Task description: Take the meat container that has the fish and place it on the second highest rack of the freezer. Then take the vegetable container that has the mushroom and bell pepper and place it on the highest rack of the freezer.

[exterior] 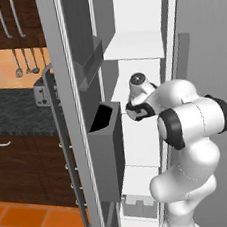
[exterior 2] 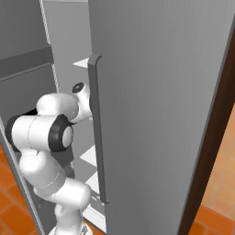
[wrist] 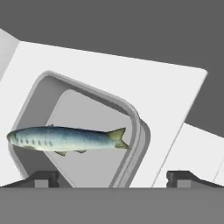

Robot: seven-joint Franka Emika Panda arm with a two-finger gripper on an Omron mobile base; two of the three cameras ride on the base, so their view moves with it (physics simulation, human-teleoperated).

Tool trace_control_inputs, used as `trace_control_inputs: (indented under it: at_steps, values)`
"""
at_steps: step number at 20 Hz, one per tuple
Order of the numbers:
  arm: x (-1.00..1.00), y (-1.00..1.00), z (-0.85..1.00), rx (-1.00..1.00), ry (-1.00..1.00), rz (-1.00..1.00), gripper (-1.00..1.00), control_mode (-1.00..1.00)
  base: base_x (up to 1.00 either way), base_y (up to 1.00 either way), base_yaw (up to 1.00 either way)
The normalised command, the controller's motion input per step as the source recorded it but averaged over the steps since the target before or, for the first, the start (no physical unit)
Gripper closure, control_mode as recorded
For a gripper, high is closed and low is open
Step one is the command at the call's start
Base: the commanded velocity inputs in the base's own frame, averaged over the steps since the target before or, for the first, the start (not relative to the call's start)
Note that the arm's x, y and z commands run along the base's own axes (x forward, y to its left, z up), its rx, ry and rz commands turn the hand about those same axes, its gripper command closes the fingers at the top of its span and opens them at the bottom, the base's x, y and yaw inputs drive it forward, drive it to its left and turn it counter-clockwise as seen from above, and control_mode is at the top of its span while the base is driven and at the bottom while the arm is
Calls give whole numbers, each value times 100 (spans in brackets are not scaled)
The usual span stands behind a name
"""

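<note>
Fish (wrist: pixel 65 138) lies in the meat container (wrist: pixel 131 118) on a white freezer (exterior: pixel 142 41) shelf, jaws spread wide, gripping nothing; pulling out carelessly could clip the rim and shove it.

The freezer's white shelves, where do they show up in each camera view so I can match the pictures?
Left base view: white shelves stacked inside the open freezer, upper centre, behind the arm.
Right base view: slivers of them left of the door's bar handle.
Hand view: one shelf under the meat container holding the fish.
Shared landmark: the shelves themselves.
</note>
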Motion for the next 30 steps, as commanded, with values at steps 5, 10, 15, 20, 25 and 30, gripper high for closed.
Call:
trace_control_inputs:
  at_steps: [5, 10, 15, 20, 25, 30]
  values:
    - [-56, 0, 40, 0, 0, 0, -100, -100, 0, 0, 0]
    - [-60, 0, 56, 0, 0, 3, -100, -100, 0, 0, 0]
    - [-51, -1, 65, 0, 0, 7, -100, -100, 0, 0, 0]
    - [-65, 2, 28, 0, 4, 7, -100, -100, 0, 0, 0]
    - [-92, 0, 11, 0, 0, 7, -100, -100, 0, 0, 0]
    - [-100, 0, 12, -1, 4, 11, -100, -100, 0, 0, 0]
